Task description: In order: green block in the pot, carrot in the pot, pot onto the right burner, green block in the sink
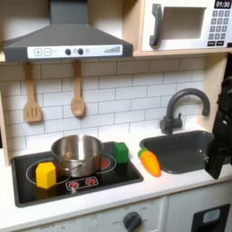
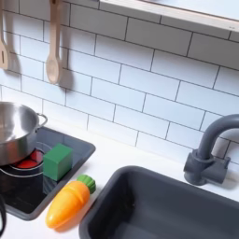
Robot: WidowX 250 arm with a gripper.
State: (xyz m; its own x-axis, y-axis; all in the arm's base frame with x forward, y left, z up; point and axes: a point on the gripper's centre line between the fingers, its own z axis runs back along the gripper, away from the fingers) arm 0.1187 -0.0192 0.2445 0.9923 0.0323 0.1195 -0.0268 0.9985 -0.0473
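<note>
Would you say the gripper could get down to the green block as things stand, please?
Probably yes: the green block sits uncovered on the cooktop, with the pot and the carrot close beside it.

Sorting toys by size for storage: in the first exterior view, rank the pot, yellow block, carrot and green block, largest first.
1. pot
2. yellow block
3. carrot and green block: too close to rank.

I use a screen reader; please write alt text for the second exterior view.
A green block sits on the black cooktop beside a steel pot, with an orange carrot lying between cooktop and grey sink.
</note>
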